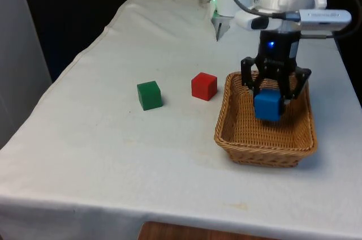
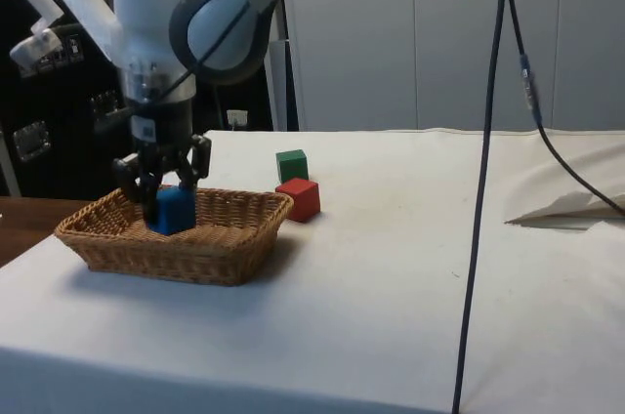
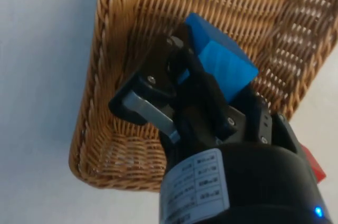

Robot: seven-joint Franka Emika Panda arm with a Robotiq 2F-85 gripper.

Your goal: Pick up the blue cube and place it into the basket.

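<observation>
The arm is reached down over the table (image 1: 113, 155), with the end effector (image 1: 274, 97) pointed downward inside the basket (image 1: 233, 141). The blue cube (image 1: 267, 106) is clamped between the fingers (image 3: 158, 71) and is held low within the basket's walls; contact with the woven floor cannot be told. The red cube (image 1: 203, 86) is seen just outside the basket, and the green cube (image 1: 149, 94) beyond it, farther from the end effector.

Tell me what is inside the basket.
The blue cube, clamped by the gripper, hangs within the basket. Bare wicker shows around it; the floor directly beneath the cube is hidden.
</observation>
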